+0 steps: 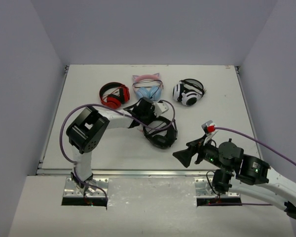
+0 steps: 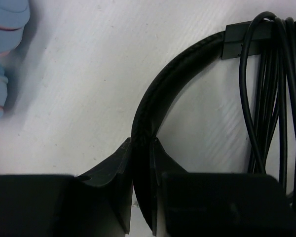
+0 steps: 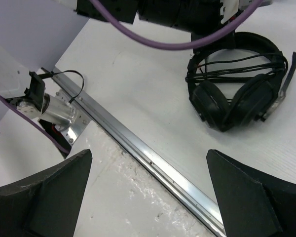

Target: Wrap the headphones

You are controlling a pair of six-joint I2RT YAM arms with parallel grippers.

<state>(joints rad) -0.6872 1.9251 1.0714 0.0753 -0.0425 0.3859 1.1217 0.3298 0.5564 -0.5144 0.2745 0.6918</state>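
The all-black headphones (image 1: 161, 133) lie in the middle of the table, ear cups toward the front. Their thin black cable (image 2: 274, 89) runs in several loops across the headband near one cup. My left gripper (image 1: 149, 120) reaches down at the back of them and is shut on the padded headband (image 2: 153, 98), which passes straight between its fingertips (image 2: 142, 144). My right gripper (image 1: 180, 157) hovers over the table's front edge, to the right of and nearer than the headphones (image 3: 232, 98). It stands wide open (image 3: 149, 155) with nothing between its fingers.
Along the back stand a red-and-black pair (image 1: 114, 95), a pink-and-blue cat-ear pair (image 1: 148, 87) and a white-and-black pair (image 1: 188, 93). The blue pair's edge (image 2: 5, 49) shows just behind my left gripper. A metal rail (image 3: 153, 160) marks the table's front edge.
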